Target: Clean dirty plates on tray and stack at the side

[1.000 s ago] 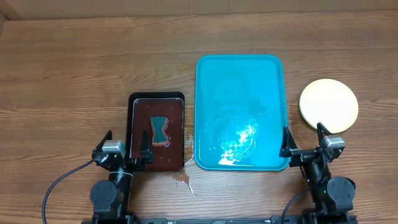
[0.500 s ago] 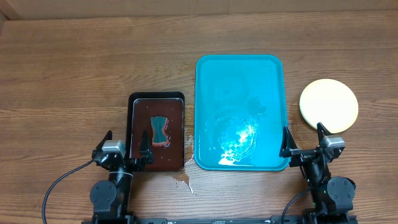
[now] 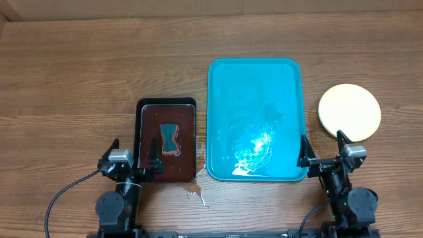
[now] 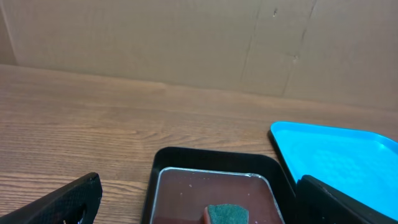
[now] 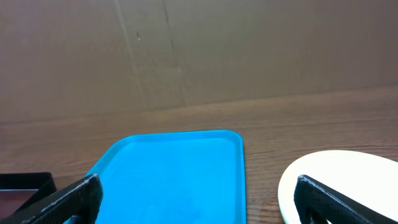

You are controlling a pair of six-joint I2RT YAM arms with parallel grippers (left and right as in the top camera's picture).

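Both arms sit at the near edge. left gripper (image 3: 134,155): jaws spread wide, nothing in them, at the near left corner of the black tray (image 3: 166,103). right gripper (image 3: 322,151): same, wide and empty, just off the near right corner of the turquoise tray (image 3: 256,79). Small puddle (image 3: 195,192) on the table (image 3: 66,79) between the trays' near corners. Sponge (image 3: 170,139) lies in the black tray's dark liquid. Turquoise tray has a wet sheen on its near half. Plates (image 3: 349,112) are on the table to its right, not touching it, and read as one pale yellow disc, so the count is unclear.
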